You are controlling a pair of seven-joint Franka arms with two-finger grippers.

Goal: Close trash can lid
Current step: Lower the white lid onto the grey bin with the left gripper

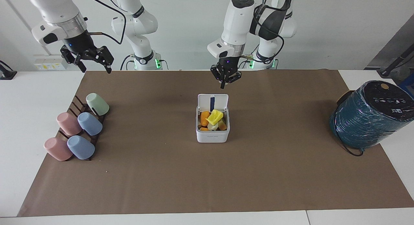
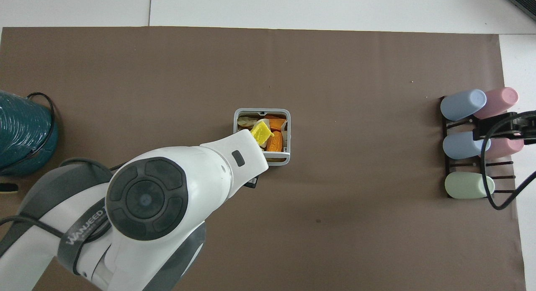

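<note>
The small white trash can [image 1: 212, 136] stands at the middle of the brown mat, filled with yellow and orange scraps [image 1: 213, 118]. Its lid [image 1: 204, 102] stands upright and open on the edge nearer to the robots, dark blue strip showing. In the overhead view the can's rim [image 2: 287, 132] shows and the lid [image 2: 279, 159] is seen edge-on. My left gripper [image 1: 223, 85] hangs shut and empty in the air just above the lid's top edge, not touching it; from overhead its arm covers it. My right gripper [image 1: 93, 68] waits open, high over the cup rack's end of the table.
A large teal wrapped cylinder [image 1: 368, 116] with a black cable lies at the left arm's end of the table [image 2: 21, 132]. A dark rack with several pastel cups [image 1: 77, 131] sits at the right arm's end [image 2: 473, 140].
</note>
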